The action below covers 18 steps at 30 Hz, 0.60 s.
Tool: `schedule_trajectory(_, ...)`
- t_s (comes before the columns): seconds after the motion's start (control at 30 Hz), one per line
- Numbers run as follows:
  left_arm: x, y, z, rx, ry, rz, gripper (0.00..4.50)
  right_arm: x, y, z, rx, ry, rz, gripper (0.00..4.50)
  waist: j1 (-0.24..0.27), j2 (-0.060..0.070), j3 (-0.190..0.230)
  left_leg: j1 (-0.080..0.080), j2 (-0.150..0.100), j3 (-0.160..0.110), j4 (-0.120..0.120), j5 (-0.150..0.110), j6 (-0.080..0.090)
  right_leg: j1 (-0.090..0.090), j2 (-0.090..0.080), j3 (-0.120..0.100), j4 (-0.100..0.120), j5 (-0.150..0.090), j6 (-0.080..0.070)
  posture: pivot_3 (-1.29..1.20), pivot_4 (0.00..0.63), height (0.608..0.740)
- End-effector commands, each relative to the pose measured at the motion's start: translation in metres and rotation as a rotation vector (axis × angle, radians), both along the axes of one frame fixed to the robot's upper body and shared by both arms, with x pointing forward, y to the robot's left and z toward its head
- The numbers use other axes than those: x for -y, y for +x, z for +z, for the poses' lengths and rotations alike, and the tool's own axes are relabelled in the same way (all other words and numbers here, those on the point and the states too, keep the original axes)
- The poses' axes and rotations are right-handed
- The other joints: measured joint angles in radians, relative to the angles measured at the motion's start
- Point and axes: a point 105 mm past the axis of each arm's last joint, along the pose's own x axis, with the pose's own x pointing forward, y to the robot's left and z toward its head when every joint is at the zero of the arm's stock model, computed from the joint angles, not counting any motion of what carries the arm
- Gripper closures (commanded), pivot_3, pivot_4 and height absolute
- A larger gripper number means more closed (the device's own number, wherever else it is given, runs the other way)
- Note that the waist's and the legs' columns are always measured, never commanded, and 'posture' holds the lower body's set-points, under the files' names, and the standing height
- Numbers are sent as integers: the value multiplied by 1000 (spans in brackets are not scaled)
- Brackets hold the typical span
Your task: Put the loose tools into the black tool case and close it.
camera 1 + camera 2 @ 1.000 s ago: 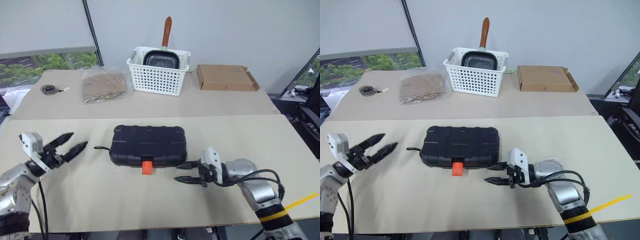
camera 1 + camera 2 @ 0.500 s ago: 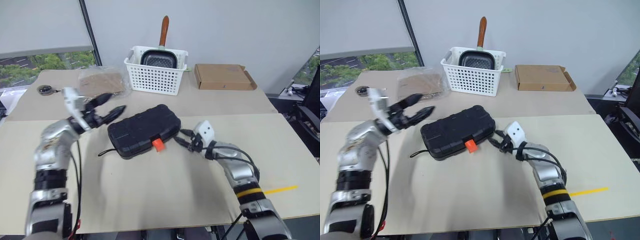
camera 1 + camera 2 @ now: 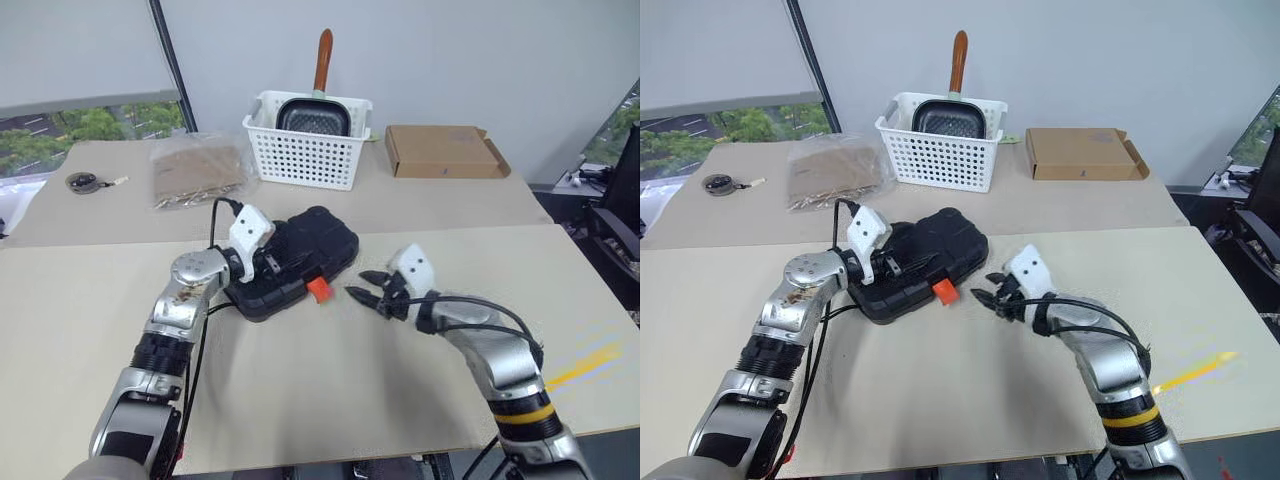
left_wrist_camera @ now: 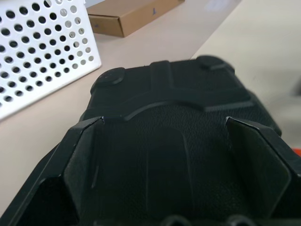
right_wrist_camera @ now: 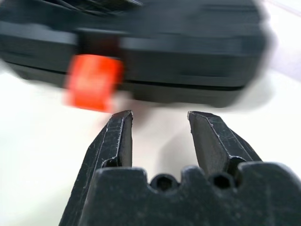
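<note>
Left gripper [image 3: 272, 266] jaws spread wide, straddling the lid of the black tool case [image 3: 300, 255]; nothing clamped. Right gripper [image 3: 368, 294] jaws part open, empty, just short of the case front, orange latch [image 5: 93, 82] ahead and a little off to one side. Case looks shut, no loose tools visible; latch likely remains.

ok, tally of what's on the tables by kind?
Black tool case: 1
White basket, with a pan in it: 1
Cardboard box: 1
Clear bag of brown material: 1
Round grey gadget: 1
Total: 5, or 6 counting the pan.
</note>
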Motion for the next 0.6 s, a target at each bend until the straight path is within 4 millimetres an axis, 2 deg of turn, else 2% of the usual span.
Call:
schedule_trajectory(0.03,-2,-3,-36,-106,62,48,92,-10,-4,4,-9,-6,-45,2274,2,0,0,2,0,0,0,0,0,2,0,0,0,0,0,0,150,700)
schedule_trajectory(0.2,0,-7,-46,-146,38,86,92,-20,0,-1,-35,-30,-92,2274,7,3,-2,9,1,-2,0,-4,-8,10,-1,-2,-2,0,0,0,150,700)
schedule_trajectory(0.37,-1,-5,-44,-148,5,129,92,-24,7,-3,-38,-49,-138,2274,9,4,-4,8,1,-2,0,0,0,11,0,-2,-2,0,0,0,150,700)
schedule_trajectory(0.6,-1,-4,-44,-149,-1,141,92,-33,8,-2,-42,-41,-133,2274,8,4,-4,8,1,-2,0,0,0,11,0,-2,-3,0,0,0,150,700)
